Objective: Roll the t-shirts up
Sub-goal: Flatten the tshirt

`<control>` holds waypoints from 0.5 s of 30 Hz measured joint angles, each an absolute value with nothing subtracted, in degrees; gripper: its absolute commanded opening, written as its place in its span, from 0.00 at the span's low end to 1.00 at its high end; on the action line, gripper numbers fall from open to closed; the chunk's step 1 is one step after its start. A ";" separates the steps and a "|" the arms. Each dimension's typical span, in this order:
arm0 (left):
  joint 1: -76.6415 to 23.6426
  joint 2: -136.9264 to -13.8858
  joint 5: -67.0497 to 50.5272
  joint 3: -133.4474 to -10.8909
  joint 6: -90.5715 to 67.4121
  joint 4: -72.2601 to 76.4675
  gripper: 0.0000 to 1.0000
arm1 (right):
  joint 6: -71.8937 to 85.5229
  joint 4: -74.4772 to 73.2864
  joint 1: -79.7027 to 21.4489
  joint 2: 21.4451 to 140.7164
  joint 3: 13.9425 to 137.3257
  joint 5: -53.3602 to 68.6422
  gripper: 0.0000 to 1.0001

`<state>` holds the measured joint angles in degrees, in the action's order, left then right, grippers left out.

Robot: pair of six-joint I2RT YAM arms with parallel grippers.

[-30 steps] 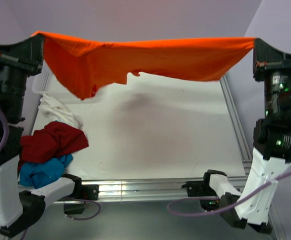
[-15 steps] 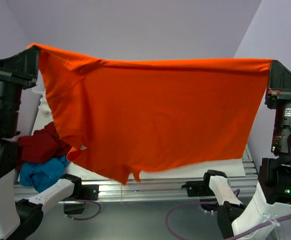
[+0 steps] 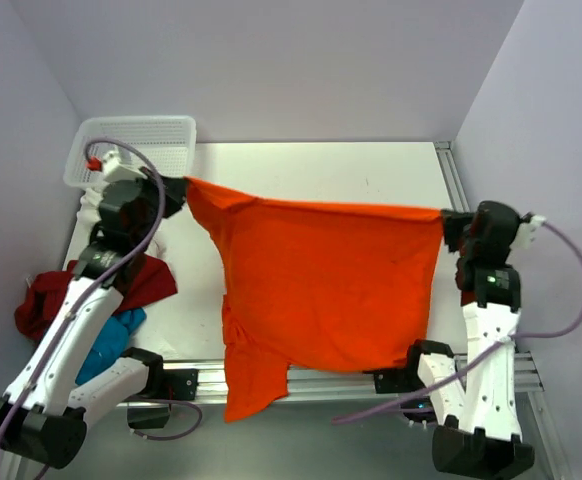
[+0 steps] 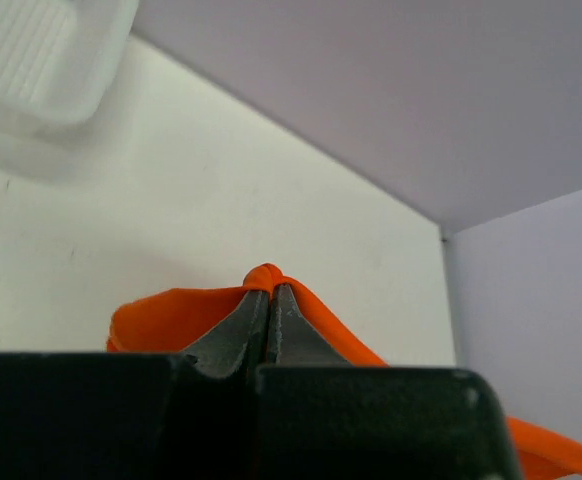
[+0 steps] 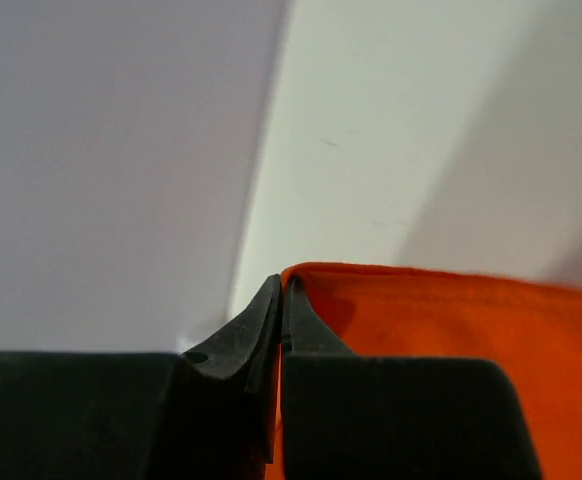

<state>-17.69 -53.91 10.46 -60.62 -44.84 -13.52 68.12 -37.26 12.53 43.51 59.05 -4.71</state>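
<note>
A bright orange t-shirt (image 3: 321,290) is stretched flat between both arms over the table, its lower end hanging past the near edge. My left gripper (image 3: 184,184) is shut on its far left corner, and orange cloth (image 4: 263,275) bunches over the closed tips of the left gripper (image 4: 268,288). At the right edge, my right gripper (image 3: 445,218) is shut on the far right corner, the cloth (image 5: 441,330) pinched at the tips of the right gripper (image 5: 283,285). A dark red t-shirt (image 3: 51,295), a blue one (image 3: 111,335) and a white one (image 3: 89,210) lie heaped at the left.
A white mesh basket (image 3: 131,145) stands at the far left corner of the table (image 3: 321,170). Walls close in on the left, back and right. The metal rail (image 3: 321,380) runs along the near edge between the arm bases.
Both arms have come down and forward from high up. The orange shirt, held up like a curtain before, now lies spread low over the table.
</note>
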 measured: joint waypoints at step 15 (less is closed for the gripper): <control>-17.37 -100.03 10.17 -84.07 -44.29 -1.72 0.00 | 68.84 -19.35 12.36 74.52 55.35 -5.74 0.00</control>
<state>-17.37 -100.03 10.17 -84.07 -44.29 -1.72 68.84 -19.35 12.36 74.52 55.35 -5.74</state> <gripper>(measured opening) 0.013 0.010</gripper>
